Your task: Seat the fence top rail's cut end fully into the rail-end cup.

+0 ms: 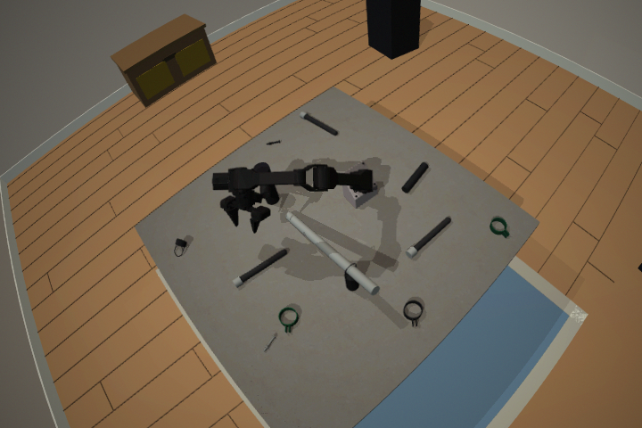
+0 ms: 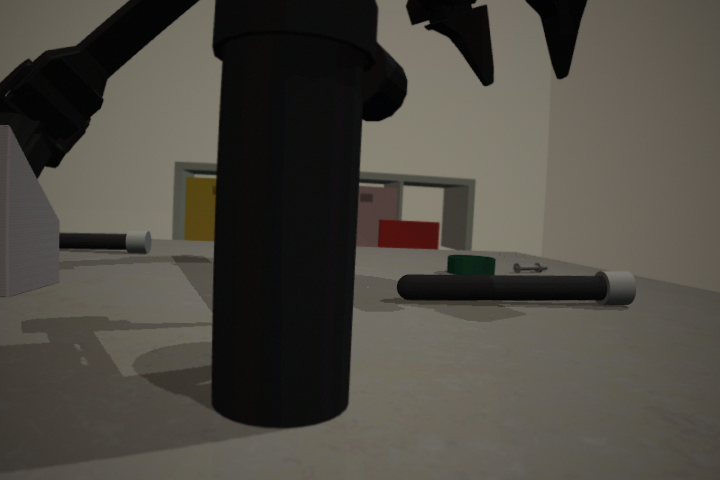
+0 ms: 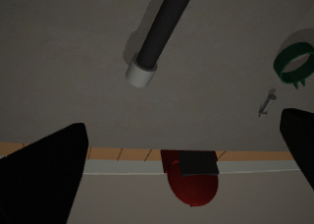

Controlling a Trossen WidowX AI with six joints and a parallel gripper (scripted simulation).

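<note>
The big black post (image 1: 272,190) (image 2: 284,226) stands upright, with a wider dark collar (image 2: 296,19) high up; whether this is the band or cap I cannot tell. A dark rounded part (image 2: 384,87), apparently the rail-end cup, shows beside the post. The pale rail (image 1: 326,250) passes through the loop on the short line post (image 1: 352,281). Its upper-left end shows uncovered, apart from the big post in the top view. The rail is hidden in the other views. My gripper (image 1: 245,227) (image 2: 525,80) (image 3: 184,126) is wide open and empty, left of the rail end, not touching it.
The arm's pale pedestal (image 1: 357,197) (image 2: 15,226) stands right of the post in the top view. A dark, white-ended tube (image 1: 264,266) (image 2: 514,287) (image 3: 164,29) lies below the gripper. A green ring (image 1: 285,325) and a small bolt (image 1: 270,342) (image 3: 267,105) lie farther off.
</note>
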